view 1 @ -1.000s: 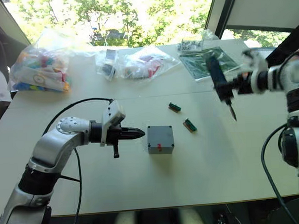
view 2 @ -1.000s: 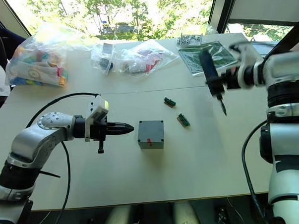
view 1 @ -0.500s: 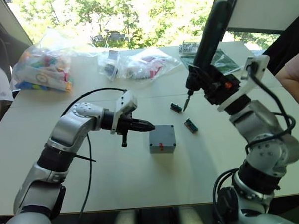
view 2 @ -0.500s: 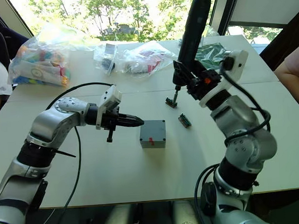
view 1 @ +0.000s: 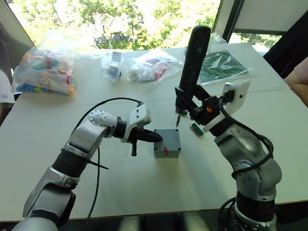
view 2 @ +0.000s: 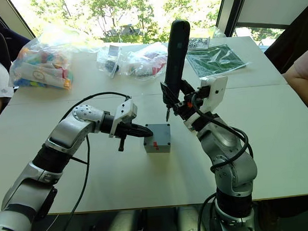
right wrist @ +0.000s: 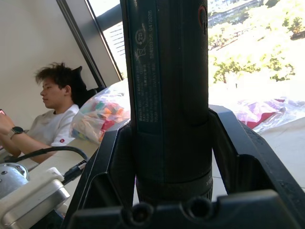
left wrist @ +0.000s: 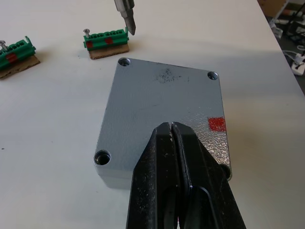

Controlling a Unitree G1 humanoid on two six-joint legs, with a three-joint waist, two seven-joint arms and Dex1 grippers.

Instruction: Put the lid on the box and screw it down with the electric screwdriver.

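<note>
The box (view 1: 167, 142) stood on the white bench (view 1: 121, 183), near its middle, with the lid (left wrist: 162, 102) already lying on top of it; the small red mark faced the robot. The left claw (left wrist: 171, 131) had its 2 black fingers pressed together, holding nothing, and their tips rested over the lid, at the edge near the red mark. In the left wrist view, screw holes were visible in all 4 corners of the lid, the fourth only partly, just beside the fingers.

The right claw (view 1: 194, 109) was clamped around the electric screwdriver (view 1: 191, 57), which stood nearly upright. Its thin metal bit (left wrist: 126, 16) pointed down and hung just beyond the far edge of the box, close to 1 corner hole but apart from the lid.

2 small green terminal blocks (left wrist: 106, 40) on brown pads lay on the bench just behind the box. Further back were clear plastic bags (view 1: 42, 69) with coloured parts and a green circuit board (view 1: 221, 65). Behind the bench there was a large window with sunny trees. A person in a white shirt (right wrist: 52, 124) sat at the robot's left side.
</note>
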